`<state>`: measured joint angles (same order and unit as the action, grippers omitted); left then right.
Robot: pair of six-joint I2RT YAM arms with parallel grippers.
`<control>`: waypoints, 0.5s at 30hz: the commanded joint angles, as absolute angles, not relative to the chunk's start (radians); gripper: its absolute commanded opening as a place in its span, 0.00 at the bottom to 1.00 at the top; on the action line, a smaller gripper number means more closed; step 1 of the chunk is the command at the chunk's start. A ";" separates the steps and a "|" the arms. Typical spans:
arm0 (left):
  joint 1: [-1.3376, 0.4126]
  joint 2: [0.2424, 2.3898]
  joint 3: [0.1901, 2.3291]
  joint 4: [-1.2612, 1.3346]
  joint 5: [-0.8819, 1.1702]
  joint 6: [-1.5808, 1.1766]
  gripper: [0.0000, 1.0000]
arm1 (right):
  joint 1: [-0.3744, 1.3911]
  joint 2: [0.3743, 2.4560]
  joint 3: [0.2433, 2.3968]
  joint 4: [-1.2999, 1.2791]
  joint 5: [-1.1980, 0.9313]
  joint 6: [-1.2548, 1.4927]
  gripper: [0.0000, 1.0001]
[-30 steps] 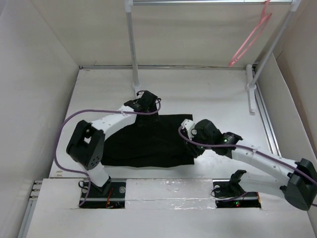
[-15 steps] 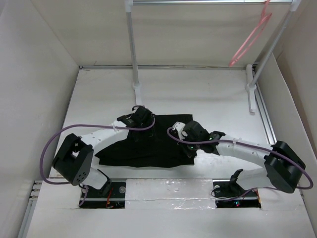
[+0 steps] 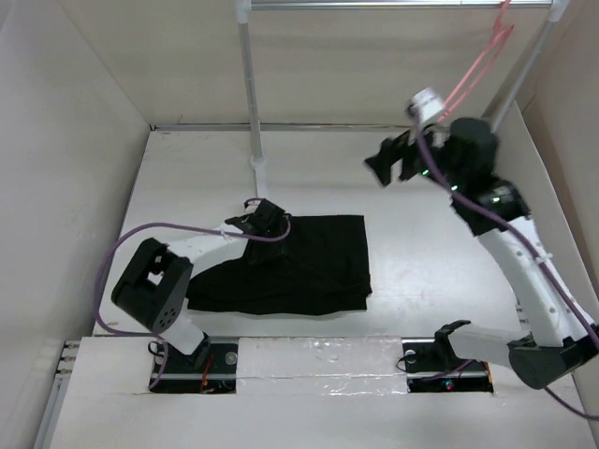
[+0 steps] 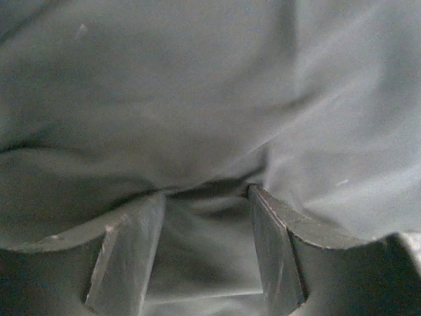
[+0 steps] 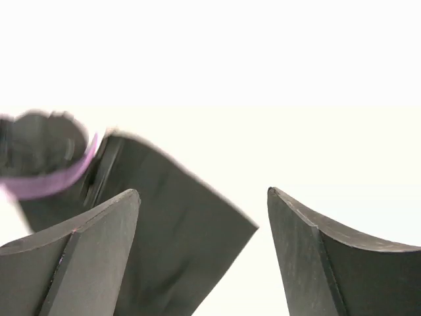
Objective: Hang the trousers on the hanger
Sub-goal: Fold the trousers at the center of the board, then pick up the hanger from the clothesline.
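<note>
The black trousers (image 3: 299,267) lie folded flat on the white table. My left gripper (image 3: 270,221) rests on their far left corner. In the left wrist view its jaws (image 4: 205,191) stand apart and press down into the cloth (image 4: 164,99), which fills the view and the gap between them. My right gripper (image 3: 386,164) is raised high at the back right, open and empty. Through its fingers (image 5: 202,191) the trousers (image 5: 171,224) show far below. The pale-pink hanger (image 3: 473,70) hangs from the rack's top right, just behind the right wrist.
White rack poles stand at the back: one upright (image 3: 251,94) left of centre, one slanted (image 3: 524,75) at the right with a foot (image 3: 475,178) on the table. The top bar (image 3: 374,4) joins them. Walls close in on both sides.
My right gripper has let go of the trousers' right edge, opened, and swung up and back toward the hanger. The left gripper stays on the cloth, shifted slightly.
</note>
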<state>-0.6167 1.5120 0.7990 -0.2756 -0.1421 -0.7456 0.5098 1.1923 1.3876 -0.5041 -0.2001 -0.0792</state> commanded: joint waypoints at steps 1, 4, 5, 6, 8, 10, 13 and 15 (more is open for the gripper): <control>-0.603 1.668 0.868 -0.233 -0.181 -0.672 0.53 | 0.335 1.206 1.543 -0.508 -0.329 -0.094 0.84; -0.603 1.747 0.939 -0.229 -0.189 -0.644 0.53 | 0.174 1.285 1.701 -0.511 -0.442 -0.048 0.85; -0.603 1.758 0.960 -0.222 -0.186 -0.634 0.53 | 0.143 1.304 1.777 -0.511 -0.458 -0.037 0.85; -0.603 1.767 0.972 -0.216 -0.187 -0.617 0.53 | 0.080 1.339 1.811 -0.511 -0.469 -0.034 0.86; -0.583 1.804 1.021 -0.216 -0.184 -0.600 0.53 | 0.011 1.379 1.873 -0.515 -0.482 -0.011 0.88; -0.572 1.842 1.080 -0.241 -0.183 -0.577 0.53 | -0.084 1.466 1.943 -0.517 -0.540 0.033 0.89; -0.561 1.842 1.133 -0.287 -0.167 -0.558 0.53 | -0.144 1.550 1.960 -0.450 -0.592 0.116 0.92; -0.561 1.821 1.158 -0.304 -0.161 -0.557 0.53 | -0.155 1.580 1.950 -0.402 -0.594 0.184 0.94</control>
<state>-0.5732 1.8160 1.1339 -0.2359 -0.1772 -0.5900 -0.1398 1.5368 1.9381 -0.4717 -0.5167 0.0738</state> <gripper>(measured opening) 0.531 0.932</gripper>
